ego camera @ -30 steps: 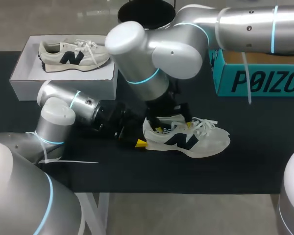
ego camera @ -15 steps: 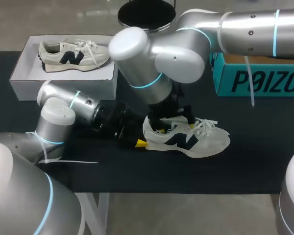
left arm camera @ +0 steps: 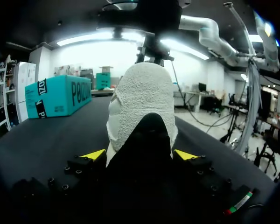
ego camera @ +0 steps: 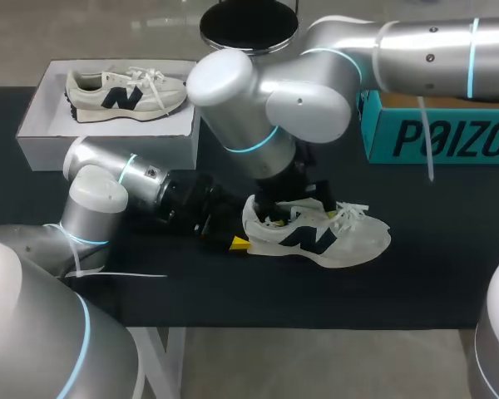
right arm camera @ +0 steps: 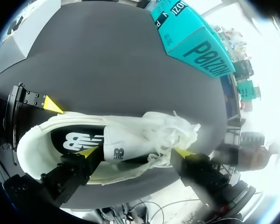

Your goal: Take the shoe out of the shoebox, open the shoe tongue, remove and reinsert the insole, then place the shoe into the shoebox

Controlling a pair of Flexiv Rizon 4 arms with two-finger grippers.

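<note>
Shoe (ego camera: 316, 238) out on the desk (ego camera: 432, 274), tongue ready to be pulled open

It lies on its sole in the middle of the frame, toe to the right, and the left gripper (left arm camera: 140, 155) pinches the heel from both sides, so the shoe should not slide. The right gripper (right arm camera: 134, 151) is spread wide over the top, one finger (right arm camera: 86, 153) down in the hole and the other by the laces (right arm camera: 172, 133), with the tongue (right arm camera: 115, 151) between; it is not squeezing yet. I think it should close on the tongue only, not the laces, and pull gently toward the toe. The white shoebox (ego camera: 41, 137), upper left, holds a second shoe (ego camera: 125, 91). The teal box (ego camera: 432, 137) is upper right; I cannot see inside.
</note>
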